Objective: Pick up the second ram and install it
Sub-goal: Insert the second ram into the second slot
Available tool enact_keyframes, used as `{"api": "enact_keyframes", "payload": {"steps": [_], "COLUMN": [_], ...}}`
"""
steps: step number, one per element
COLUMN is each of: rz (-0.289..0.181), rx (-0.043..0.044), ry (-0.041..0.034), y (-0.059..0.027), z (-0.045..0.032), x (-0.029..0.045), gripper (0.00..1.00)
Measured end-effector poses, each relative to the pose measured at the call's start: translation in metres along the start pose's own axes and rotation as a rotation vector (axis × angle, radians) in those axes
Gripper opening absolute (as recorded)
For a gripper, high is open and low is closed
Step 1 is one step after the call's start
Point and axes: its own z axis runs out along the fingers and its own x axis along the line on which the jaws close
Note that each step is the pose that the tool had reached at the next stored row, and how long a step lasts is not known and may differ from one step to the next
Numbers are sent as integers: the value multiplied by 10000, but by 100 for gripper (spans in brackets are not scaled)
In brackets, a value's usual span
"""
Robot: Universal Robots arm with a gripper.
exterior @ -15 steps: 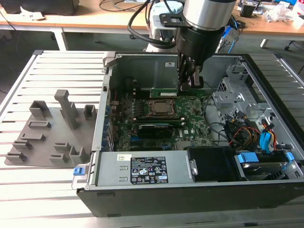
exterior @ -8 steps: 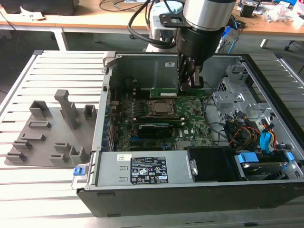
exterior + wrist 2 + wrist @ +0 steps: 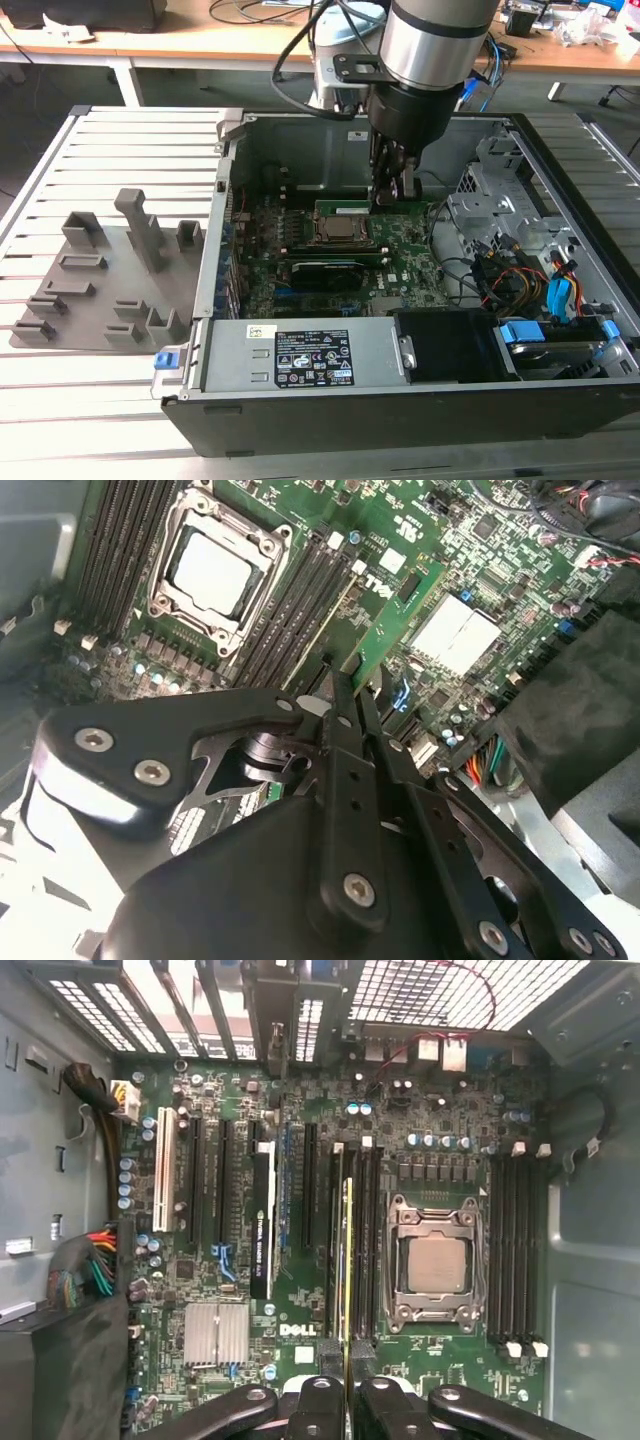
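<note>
Pincer (image 3: 345, 1385) clenched on second ram (image 3: 347, 1260), stick edge-on straight ahead of fingertips, over slots just beside processor socket (image 3: 436, 1265)

The second ram (image 3: 347, 1260), a thin, long green circuit-board stick seen edge-on, stands on its long edge over the dark memory slots just beside the square processor socket (image 3: 435, 1265), its near end pinched between the tool (image 3: 346, 1385) fingers.
</note>
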Motion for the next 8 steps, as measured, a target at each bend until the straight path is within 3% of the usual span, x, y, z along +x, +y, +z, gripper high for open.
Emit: {"api": "enact_keyframes", "payload": {"steps": [8], "rz": [0], "rx": [0], "ry": [0], "y": [-4], "z": [119], "x": [8], "gripper": [14]}}
